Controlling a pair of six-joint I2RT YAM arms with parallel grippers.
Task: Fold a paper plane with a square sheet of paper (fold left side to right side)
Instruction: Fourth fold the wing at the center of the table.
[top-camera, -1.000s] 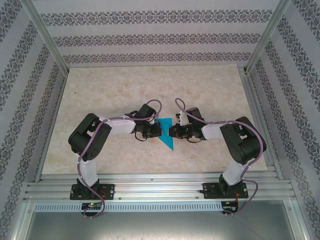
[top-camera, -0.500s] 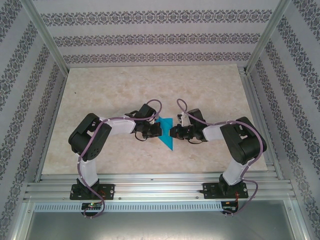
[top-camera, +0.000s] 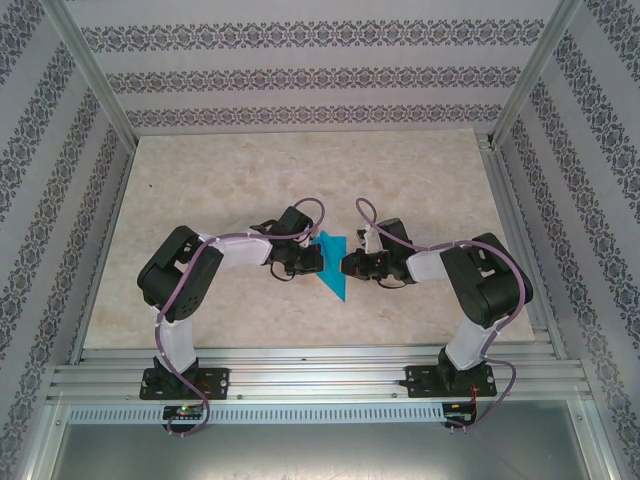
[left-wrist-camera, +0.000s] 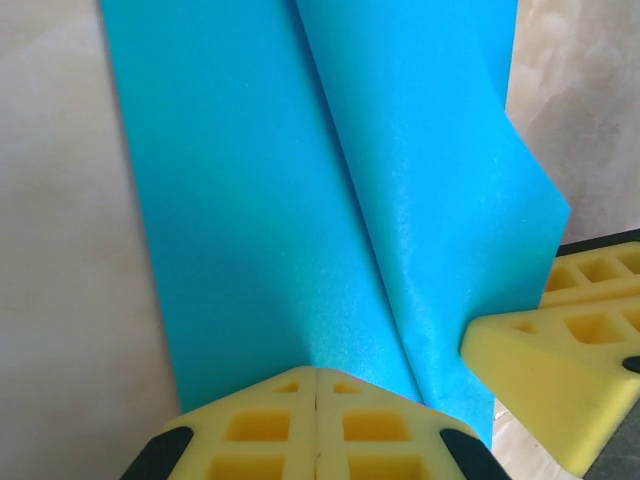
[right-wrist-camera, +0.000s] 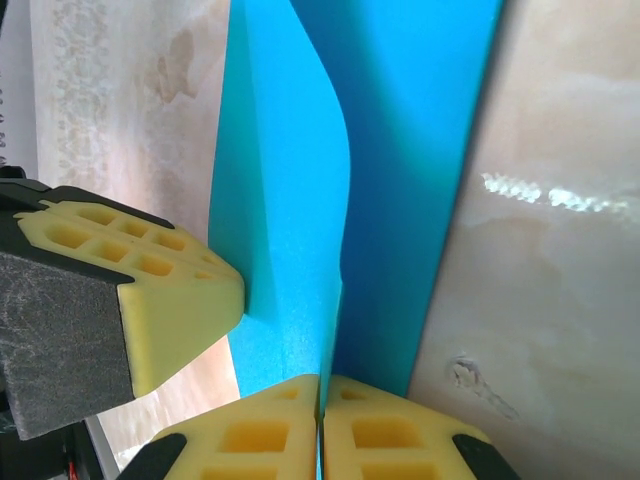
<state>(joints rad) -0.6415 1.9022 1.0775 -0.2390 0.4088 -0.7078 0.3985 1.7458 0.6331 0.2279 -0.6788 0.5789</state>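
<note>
The square sheet of paper is folded into a narrow cyan-blue dart, the paper plane (top-camera: 332, 270). It lies at the table's middle with its sharp tip towards the near edge. My left gripper (top-camera: 318, 258) meets its left side and my right gripper (top-camera: 345, 264) its right side. In the left wrist view the paper plane (left-wrist-camera: 300, 200) shows a long crease, and the left gripper (left-wrist-camera: 317, 372) is shut with its tips at the paper's edge. In the right wrist view a raised flap of the paper plane (right-wrist-camera: 290, 220) runs into the seam of the shut right gripper (right-wrist-camera: 321, 380).
The marble-patterned table (top-camera: 250, 170) is walled by patterned panels on three sides. An aluminium rail (top-camera: 320, 375) carrying both arm bases runs along the near edge. A yellow finger of the other gripper touches the paper in each wrist view.
The right gripper has edged slightly to the right. The paper and the left gripper stay where they were.
</note>
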